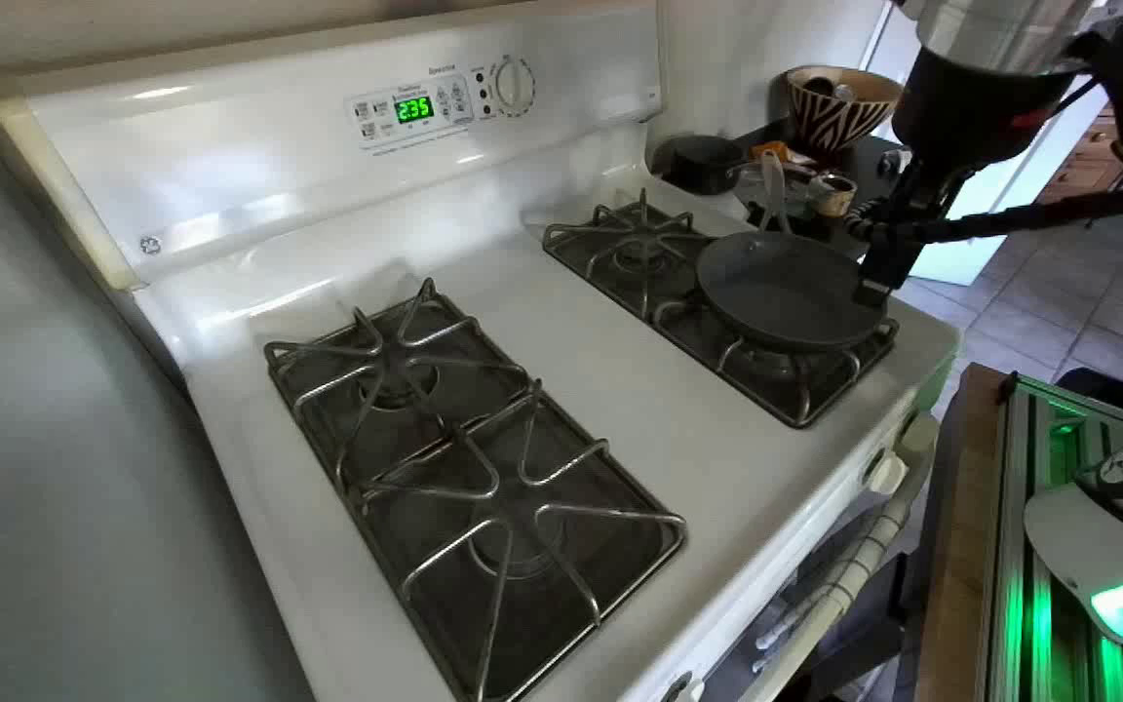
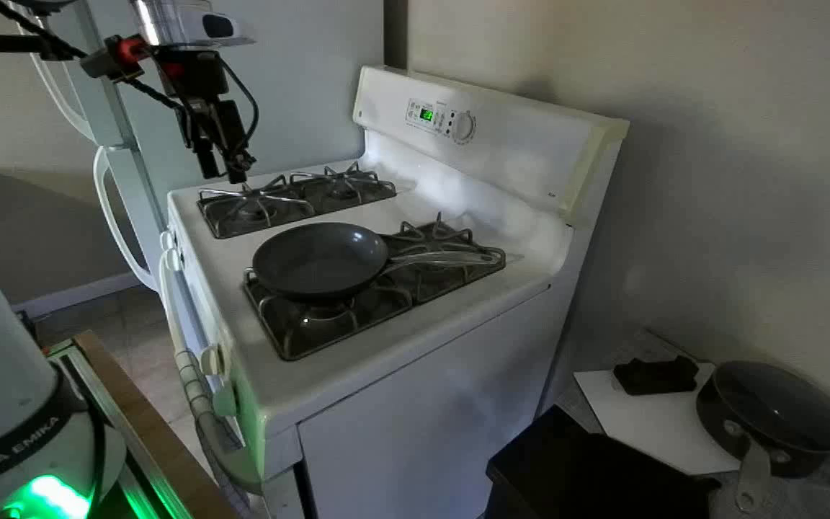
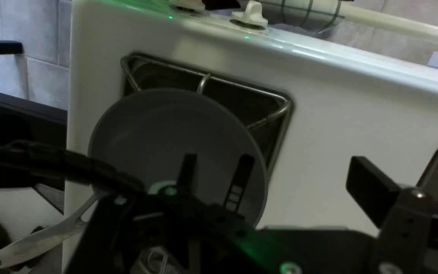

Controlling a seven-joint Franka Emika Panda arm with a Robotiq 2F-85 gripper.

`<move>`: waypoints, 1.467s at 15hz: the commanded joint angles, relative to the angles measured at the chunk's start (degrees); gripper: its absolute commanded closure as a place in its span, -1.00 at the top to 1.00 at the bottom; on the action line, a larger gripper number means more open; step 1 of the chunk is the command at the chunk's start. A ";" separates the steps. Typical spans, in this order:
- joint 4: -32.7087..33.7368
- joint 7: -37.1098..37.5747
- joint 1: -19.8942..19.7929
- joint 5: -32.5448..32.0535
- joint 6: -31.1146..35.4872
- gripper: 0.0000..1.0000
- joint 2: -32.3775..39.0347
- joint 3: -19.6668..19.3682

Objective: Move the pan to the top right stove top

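Pale wall [image 2: 717, 180] rising behind a white gas range [image 1: 678, 409]. Pan [image 2: 321, 261], round, shallow, dark grey: sitting on the front half of the right grate [image 2: 357, 328]; handle [image 3: 38, 240] slanting rearward, toward the range's right side. Top right burner [image 1: 641, 255]: lying just behind the pan. Fingers [image 3: 373, 186], one pair: hanging above, spread wide, grasping nothing, apparently touching nothing. In the wrist view the pan is lying left of their gap, its handle running farther off, lower left; the coming reach is probably turning on crossing to it.
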 commanded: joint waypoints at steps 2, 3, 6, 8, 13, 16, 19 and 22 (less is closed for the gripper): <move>0.09 0.57 0.99 -0.63 -0.12 1.00 0.20 -0.91; 0.09 0.57 0.99 -0.63 -0.12 1.00 0.20 -0.91; 0.09 0.57 0.99 -0.63 -0.12 1.00 0.20 -0.91; 0.09 0.57 0.99 -0.63 -0.12 1.00 0.20 -0.91; 1.93 4.45 -1.31 -1.45 1.13 1.00 3.38 -0.06; 4.97 10.11 -5.13 -2.41 2.46 1.00 6.72 -0.98; 8.05 15.77 -9.38 -4.41 5.00 1.00 10.15 -2.00; 11.44 21.01 -13.16 -7.59 6.00 1.00 14.62 -3.49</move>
